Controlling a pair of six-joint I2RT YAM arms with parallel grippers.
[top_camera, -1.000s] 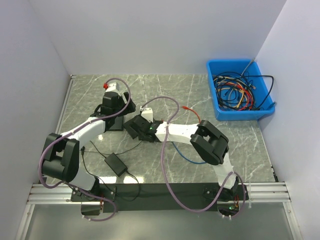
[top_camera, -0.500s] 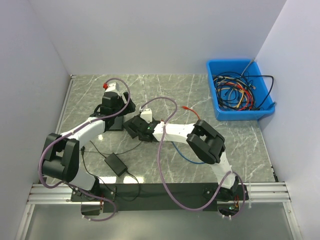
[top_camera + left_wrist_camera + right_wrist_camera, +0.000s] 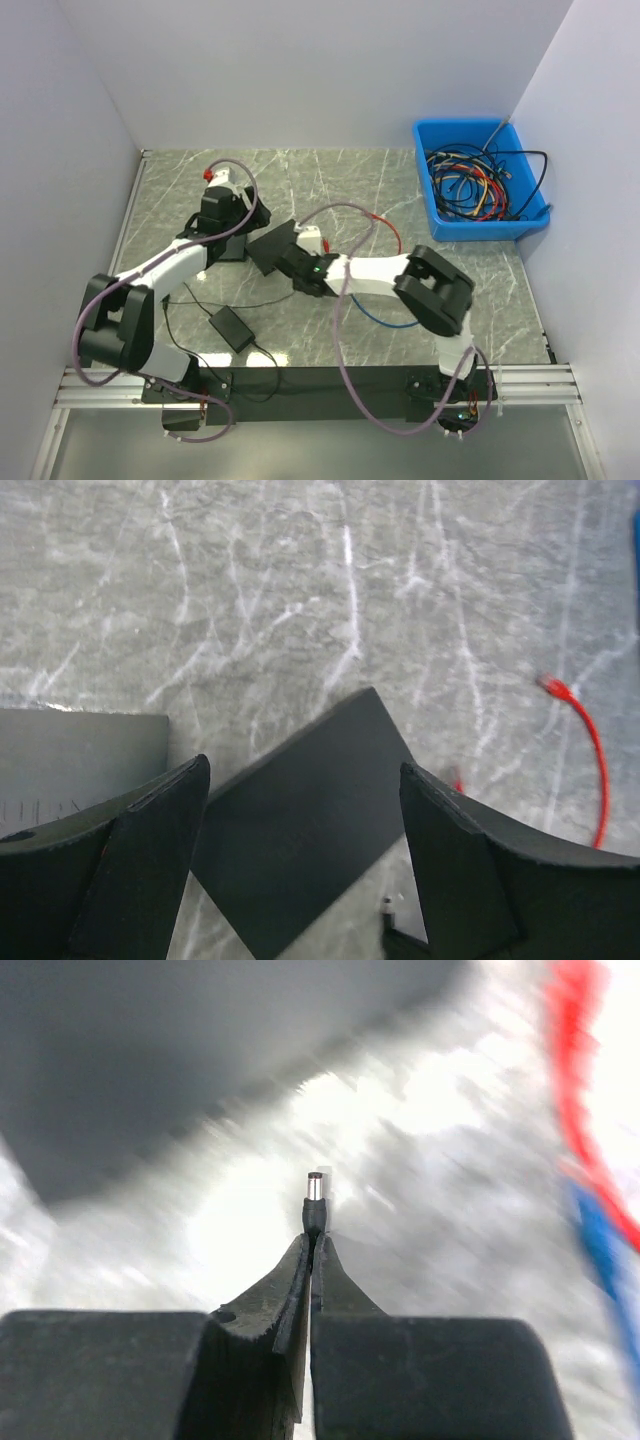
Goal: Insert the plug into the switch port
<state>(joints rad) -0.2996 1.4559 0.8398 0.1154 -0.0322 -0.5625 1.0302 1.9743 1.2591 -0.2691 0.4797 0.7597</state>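
Since a second ago the right claw (image 3: 312, 1250) has drawn back off the switch (image 3: 272, 243), baring that flat matte-black box on the veined grey marble counter (image 3: 330, 175). The left claw (image 3: 303, 772) hangs spread, with blunt black fingers (image 3: 150, 860) framing the box. The right claw, pressed together, pinches the slim metal-tipped barrel plug (image 3: 314, 1198), whose tip stands apart from the box, and a thin red cable (image 3: 592, 750) curves at right.
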